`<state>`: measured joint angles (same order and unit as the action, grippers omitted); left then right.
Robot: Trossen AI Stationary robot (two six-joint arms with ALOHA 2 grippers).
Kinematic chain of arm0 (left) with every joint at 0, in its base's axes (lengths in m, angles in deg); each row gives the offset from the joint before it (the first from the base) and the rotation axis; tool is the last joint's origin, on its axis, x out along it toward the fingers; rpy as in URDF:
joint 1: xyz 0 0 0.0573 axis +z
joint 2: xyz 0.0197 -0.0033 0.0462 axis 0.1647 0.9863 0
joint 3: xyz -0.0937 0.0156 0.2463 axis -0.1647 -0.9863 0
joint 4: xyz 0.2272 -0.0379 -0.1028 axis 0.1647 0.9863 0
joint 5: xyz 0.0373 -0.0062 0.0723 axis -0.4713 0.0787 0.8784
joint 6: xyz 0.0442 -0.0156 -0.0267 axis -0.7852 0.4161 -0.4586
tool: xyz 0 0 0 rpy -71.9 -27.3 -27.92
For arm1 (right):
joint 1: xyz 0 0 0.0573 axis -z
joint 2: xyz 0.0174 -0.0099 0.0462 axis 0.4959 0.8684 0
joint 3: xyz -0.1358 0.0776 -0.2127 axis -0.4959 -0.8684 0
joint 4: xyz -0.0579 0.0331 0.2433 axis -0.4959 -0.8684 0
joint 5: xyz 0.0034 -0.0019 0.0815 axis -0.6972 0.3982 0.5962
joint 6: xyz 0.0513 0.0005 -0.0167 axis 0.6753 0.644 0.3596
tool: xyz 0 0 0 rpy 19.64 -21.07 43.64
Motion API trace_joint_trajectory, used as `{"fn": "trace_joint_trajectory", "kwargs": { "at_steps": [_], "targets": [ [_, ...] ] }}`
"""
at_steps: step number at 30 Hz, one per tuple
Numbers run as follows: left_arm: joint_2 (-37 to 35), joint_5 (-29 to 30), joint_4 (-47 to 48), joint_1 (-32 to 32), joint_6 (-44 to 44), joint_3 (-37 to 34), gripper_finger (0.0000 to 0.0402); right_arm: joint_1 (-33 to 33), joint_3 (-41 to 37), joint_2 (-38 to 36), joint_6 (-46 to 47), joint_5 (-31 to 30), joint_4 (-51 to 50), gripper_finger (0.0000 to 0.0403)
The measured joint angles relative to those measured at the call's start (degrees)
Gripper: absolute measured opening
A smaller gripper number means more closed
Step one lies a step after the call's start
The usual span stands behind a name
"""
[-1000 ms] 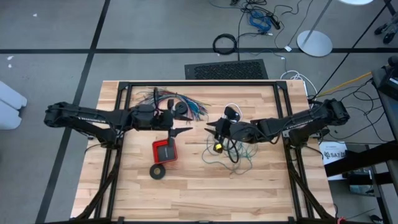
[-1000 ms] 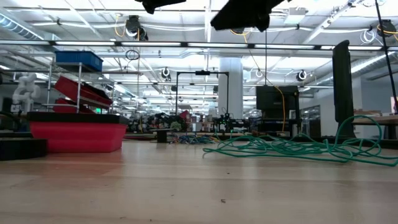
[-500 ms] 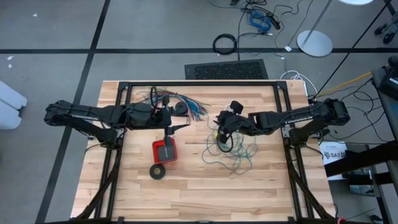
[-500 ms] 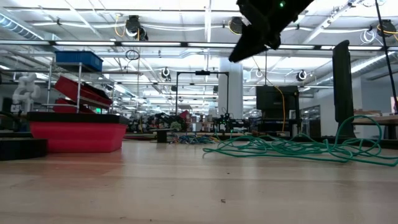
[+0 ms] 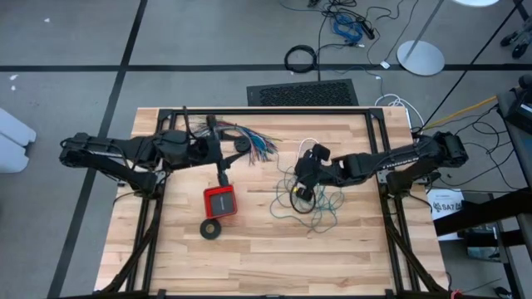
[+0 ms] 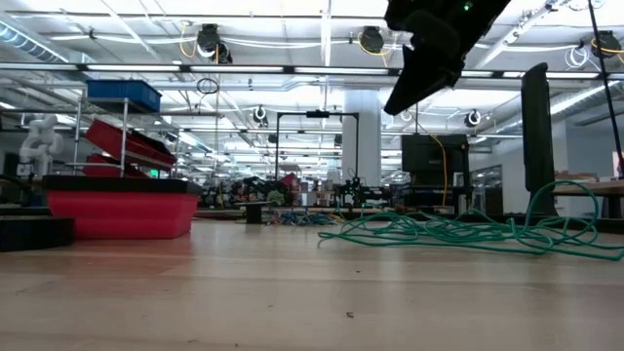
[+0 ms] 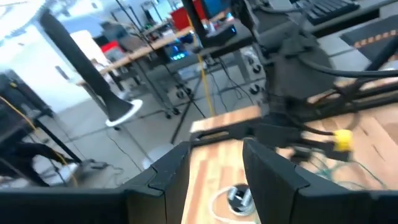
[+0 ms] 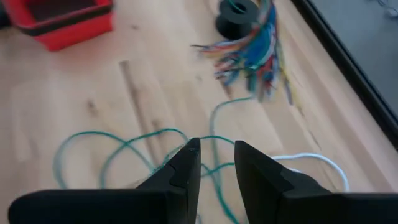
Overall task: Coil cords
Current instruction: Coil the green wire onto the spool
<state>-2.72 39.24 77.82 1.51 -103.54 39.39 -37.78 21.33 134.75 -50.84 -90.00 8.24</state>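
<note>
**Right pincer moved a little across the teal tangle; coiling not yet begun.**

From above: left pincer (image 5: 223, 174) drawn back, now near the red box (image 5: 220, 201). Right pincer (image 5: 299, 184) over the thin teal wire (image 5: 314, 209), loose on the pale wooden worktop (image 5: 349, 257), white cord (image 5: 309, 142) near. Low view: wire in flat, springy loops, untouched. Left wrist: fingers parted, empty. Right wrist: fingers slightly parted, gripping nothing, smooth wire beneath. Probably a grasp next.

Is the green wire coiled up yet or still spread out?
Spread out. The teal-green wire lies in loose, sprawling loops on the table, seen also in the low view.
</note>
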Motion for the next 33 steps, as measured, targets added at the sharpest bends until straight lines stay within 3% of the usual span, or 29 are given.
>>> {"fn": "trace_joint_trajectory", "kwargs": {
  "at_steps": [10, 19, 33],
  "targets": [
    [0.0, 0.5, -3.2, 1.8, -1.9, 0.5, 0.0157, -7.4, 0.0, 0.0, -5.7, 0.0, 13.7, 0.0086],
    [0.0, -4.7, -1.6, 5.6, -0.7, -1.4, 0.0157, -9.7, 0.0, 0.0, -18.2, -1.1, 31.0, 0.0086],
    [0.0, -8.9, -7.8, 6.9, 3.8, -11.3, 0.0157, -9.7, 0.0, -0.8, -33.0, -15.7, 42.2, 0.0086]
  ]
}}
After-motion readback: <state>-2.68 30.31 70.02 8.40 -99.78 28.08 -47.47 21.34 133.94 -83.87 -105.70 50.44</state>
